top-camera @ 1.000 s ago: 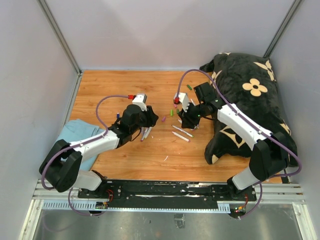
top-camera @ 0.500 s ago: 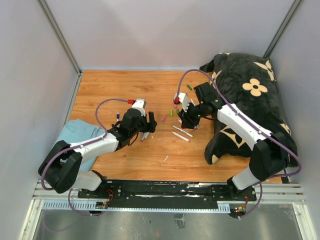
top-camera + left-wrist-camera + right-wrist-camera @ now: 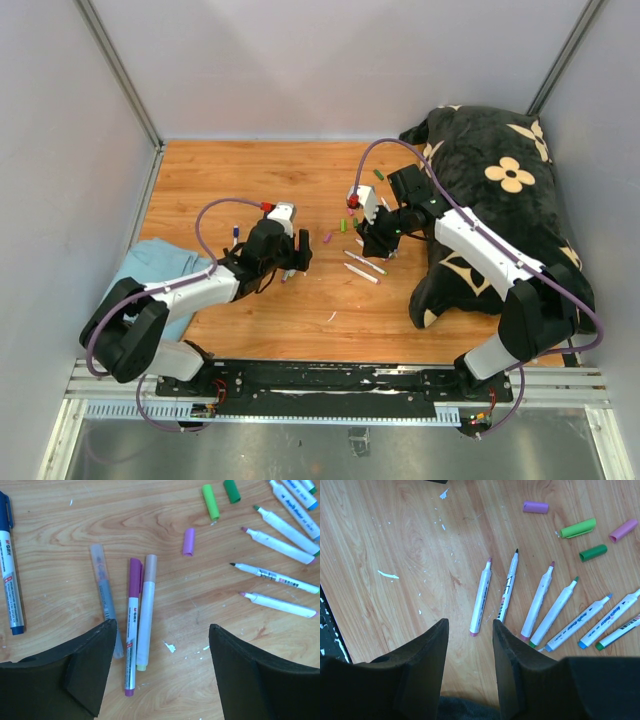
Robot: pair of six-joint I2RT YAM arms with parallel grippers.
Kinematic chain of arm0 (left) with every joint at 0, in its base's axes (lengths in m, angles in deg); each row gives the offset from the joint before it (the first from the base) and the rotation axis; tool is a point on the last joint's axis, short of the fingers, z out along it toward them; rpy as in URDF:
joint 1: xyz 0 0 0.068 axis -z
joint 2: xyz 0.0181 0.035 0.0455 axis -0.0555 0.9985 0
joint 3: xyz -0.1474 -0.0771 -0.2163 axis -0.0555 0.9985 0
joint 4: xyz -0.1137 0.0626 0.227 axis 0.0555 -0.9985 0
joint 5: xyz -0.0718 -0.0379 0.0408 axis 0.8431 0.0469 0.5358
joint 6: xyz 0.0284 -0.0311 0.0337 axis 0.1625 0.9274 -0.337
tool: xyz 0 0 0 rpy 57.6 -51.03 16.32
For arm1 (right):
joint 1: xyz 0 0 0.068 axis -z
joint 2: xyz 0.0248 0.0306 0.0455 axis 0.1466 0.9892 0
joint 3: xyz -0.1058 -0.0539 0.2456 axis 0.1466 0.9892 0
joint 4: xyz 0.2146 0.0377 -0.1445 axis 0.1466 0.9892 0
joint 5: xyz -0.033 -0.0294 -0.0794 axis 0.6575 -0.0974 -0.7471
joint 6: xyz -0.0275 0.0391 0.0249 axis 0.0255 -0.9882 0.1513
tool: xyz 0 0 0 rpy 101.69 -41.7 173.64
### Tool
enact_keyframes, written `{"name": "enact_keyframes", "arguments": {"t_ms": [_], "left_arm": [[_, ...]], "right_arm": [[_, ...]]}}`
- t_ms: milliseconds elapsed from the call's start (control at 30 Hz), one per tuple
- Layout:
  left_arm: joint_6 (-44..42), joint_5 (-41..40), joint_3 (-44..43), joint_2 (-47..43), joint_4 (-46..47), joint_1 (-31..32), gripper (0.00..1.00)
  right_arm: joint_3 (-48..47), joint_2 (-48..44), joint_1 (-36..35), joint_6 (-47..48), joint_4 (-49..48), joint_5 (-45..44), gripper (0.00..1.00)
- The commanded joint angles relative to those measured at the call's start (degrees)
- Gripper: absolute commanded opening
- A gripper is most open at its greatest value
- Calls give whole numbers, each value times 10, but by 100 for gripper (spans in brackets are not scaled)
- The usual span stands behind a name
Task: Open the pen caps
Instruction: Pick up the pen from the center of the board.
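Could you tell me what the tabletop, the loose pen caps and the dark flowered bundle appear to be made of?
The tabletop looks like matte wood or wood-look laminate: grain lines run across it. The purple cap and light green cap look like smooth opaque plastic, evenly coloured. The flowered bundle seems soft plush fabric, judging by its rounded folds.
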Motion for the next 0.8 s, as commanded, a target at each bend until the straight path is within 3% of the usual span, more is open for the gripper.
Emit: {"name": "enact_keyframes", "arguments": {"t_ms": [0,367,667,767], "left_arm": [[-25,-5,-32,25,-30,2,78],[-58,-27,-117,101,-97,3,73],[-67,-11,-163,146,-120,3,40],[-67,0,-165,154,-119,3,35]], "right_arm": [[5,1,18,7,12,11,42],[5,5,18,8,12,9,42],[6,6,17,8,12,7,42],[6,6,18,9,12,9,42]]}}
